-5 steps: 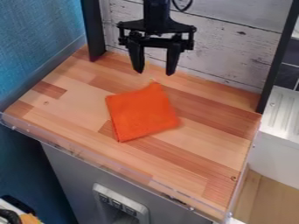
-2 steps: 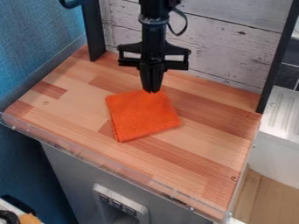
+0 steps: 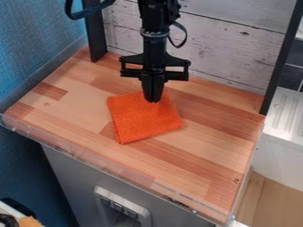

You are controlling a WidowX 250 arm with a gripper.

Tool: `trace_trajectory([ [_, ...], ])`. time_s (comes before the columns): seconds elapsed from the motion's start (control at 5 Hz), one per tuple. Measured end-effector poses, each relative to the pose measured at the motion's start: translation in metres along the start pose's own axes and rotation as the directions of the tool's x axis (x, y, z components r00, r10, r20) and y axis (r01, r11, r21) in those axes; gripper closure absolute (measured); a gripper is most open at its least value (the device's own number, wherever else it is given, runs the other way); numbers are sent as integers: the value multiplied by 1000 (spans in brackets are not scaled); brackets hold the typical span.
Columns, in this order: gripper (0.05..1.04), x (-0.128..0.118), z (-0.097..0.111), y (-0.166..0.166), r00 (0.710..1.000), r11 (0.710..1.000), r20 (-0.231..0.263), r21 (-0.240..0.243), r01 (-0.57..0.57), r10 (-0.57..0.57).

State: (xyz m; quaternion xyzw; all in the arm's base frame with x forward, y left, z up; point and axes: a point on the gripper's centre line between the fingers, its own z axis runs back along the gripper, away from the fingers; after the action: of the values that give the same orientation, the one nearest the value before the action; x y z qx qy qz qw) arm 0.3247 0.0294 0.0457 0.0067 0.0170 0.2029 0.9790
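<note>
Blue wall (image 3: 41,44) at left. Orange cloth (image 3: 139,122) mid-table (image 3: 195,153), squarish, no clear long axis. Gripper (image 3: 152,101) slightly right of cloth's middle, closed, tips at its far part; most fabric lies nearward. Whether any is pinched: can't tell.

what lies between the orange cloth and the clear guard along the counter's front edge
Bare wooden countertop lies between the orange cloth and the clear guard, seen in the camera view.
</note>
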Motion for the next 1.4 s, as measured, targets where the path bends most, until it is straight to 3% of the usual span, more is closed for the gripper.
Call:
trace_trajectory([
  [0.8,1024,-6,-33,-5,1000,999,14,-36,-9,10],
  [1.4,1024,-23,-35,4,987,986,23,-41,162,-161],
])
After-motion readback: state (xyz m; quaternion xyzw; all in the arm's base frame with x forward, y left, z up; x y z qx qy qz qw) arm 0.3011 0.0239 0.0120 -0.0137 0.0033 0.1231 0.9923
